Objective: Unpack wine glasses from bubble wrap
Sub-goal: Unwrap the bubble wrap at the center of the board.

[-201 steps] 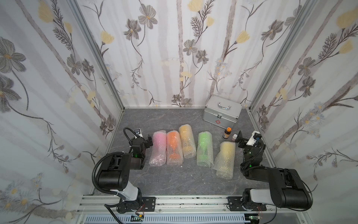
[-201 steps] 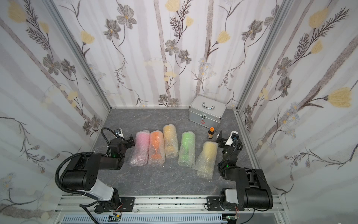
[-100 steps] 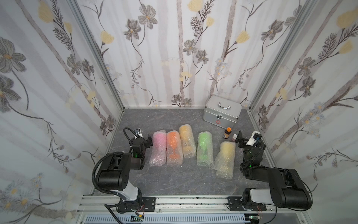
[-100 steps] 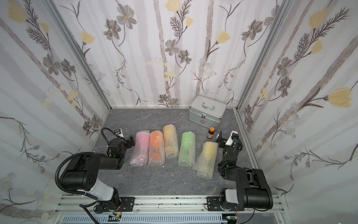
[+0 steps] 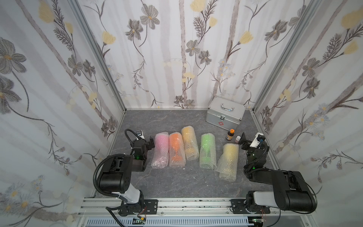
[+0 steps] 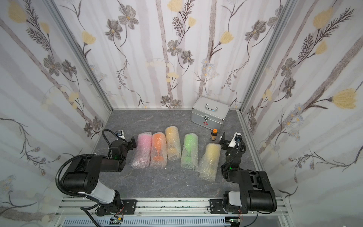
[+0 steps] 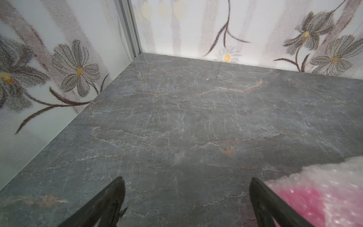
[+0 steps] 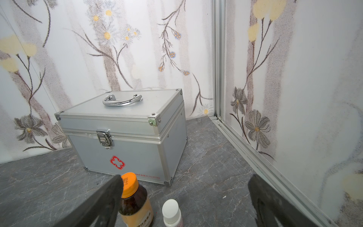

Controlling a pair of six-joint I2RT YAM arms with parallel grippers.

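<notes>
Several wine glasses lie side by side on the grey table, each rolled in clear bubble wrap. From the left they are pink (image 5: 161,149), orange (image 5: 176,149), amber-yellow (image 5: 189,142), green (image 5: 207,150) and yellow (image 5: 228,159). My left gripper (image 5: 145,140) rests low just left of the pink roll, open and empty. In the left wrist view the gripper (image 7: 186,179) has bare table between its fingers, and the pink roll (image 7: 324,196) lies outside one finger. My right gripper (image 5: 248,141) is open beyond the far end of the yellow roll and holds nothing.
A silver first-aid case (image 5: 225,116) stands at the back right. A brown orange-capped bottle (image 8: 135,200) and a small white-capped bottle (image 8: 171,212) stand just ahead of the right gripper (image 8: 185,176). Flowered walls close in the left, right and back sides.
</notes>
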